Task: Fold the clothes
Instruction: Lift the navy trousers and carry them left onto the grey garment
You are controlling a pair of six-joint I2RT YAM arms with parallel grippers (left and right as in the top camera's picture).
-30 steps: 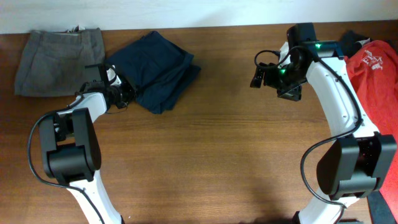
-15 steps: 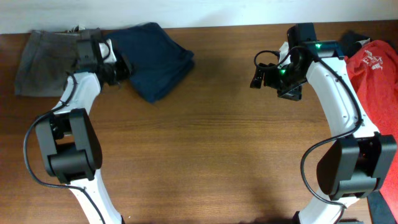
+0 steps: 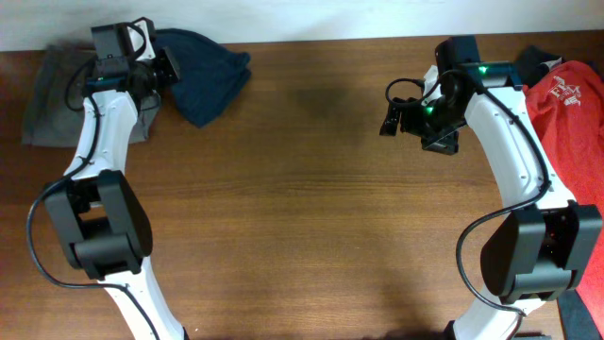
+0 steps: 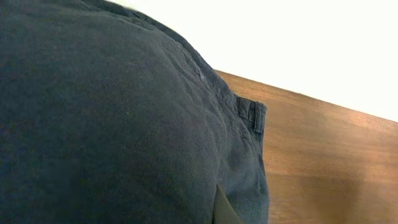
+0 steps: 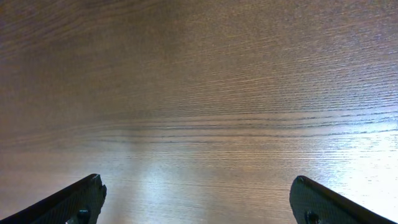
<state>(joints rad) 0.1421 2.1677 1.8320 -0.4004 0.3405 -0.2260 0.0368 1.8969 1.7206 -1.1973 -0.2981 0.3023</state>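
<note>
At the back-left corner, left gripper (image 3: 168,74): pressed together, pinching the edge of the navy shorts (image 3: 209,77). Cloth fills most of the wrist view, so you can't see the fingers.
Navy shorts: lifted off the table, hanging from the left gripper near the far edge, just beside the grey shorts (image 3: 47,99); can't tell if they overlap.
Right gripper (image 3: 394,115): spread wide, empty, over bare wood, well apart from the red T-shirt (image 3: 571,104).
Risk 1: you look to have several layers, not one, so pulling would haul the shorts along crumpled.
Risk 2: the hanging shorts are close to the back edge and could go over it.
Risk 3: dragging left could snag the grey shorts.
</note>
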